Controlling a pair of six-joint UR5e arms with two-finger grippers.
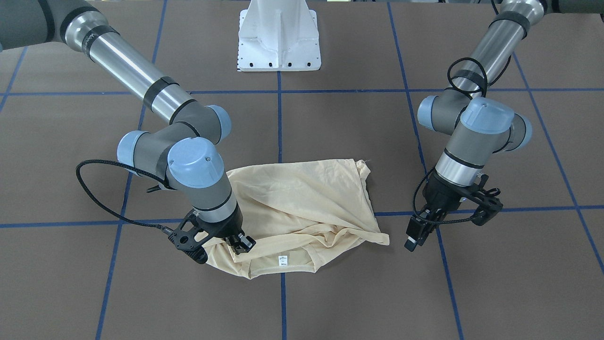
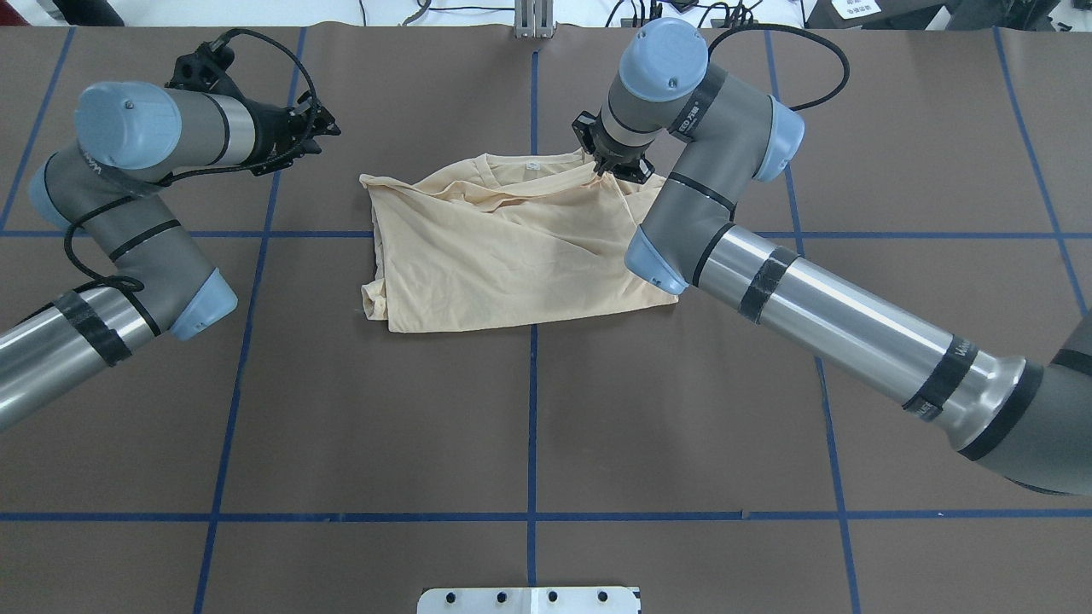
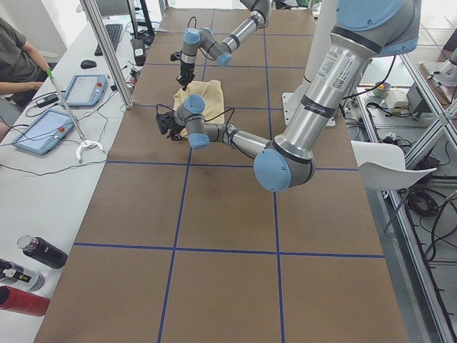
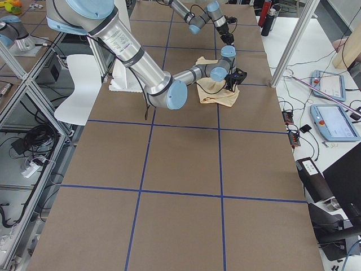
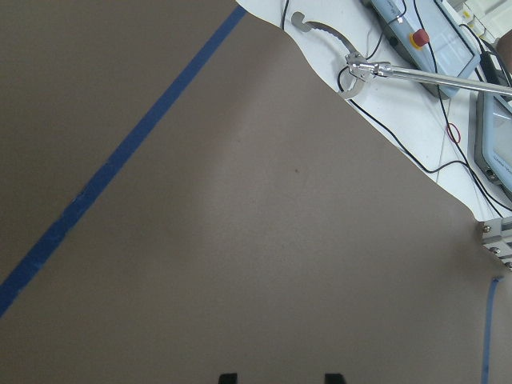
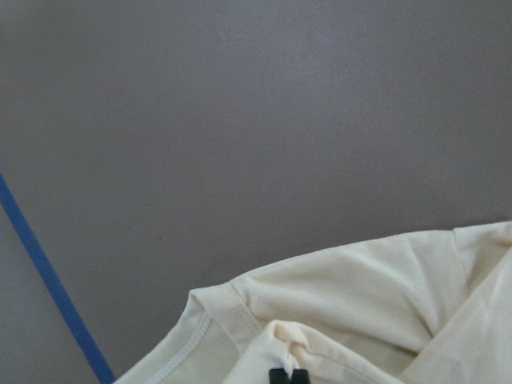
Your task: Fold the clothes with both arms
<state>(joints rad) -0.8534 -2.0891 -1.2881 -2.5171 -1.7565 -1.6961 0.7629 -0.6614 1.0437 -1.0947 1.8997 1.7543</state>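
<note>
Brown counter (image 2: 682,409), gridded with blue tape (image 2: 532,409). One cream shirt (image 2: 503,256) lies on it, rumpled and part-folded, straddling a tape crossing on the centre line, collar toward the edge far from the robot. White base (image 1: 279,35) stands at the robot's side.

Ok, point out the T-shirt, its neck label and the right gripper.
T-shirt (image 2: 512,264): overhead exterior view, middle of the cream body.
neck label (image 1: 283,259): exterior front-facing view, the white tag inside the collar.
right gripper (image 1: 243,245): exterior front-facing view, at the jaws, shut on shirt fabric.
</note>
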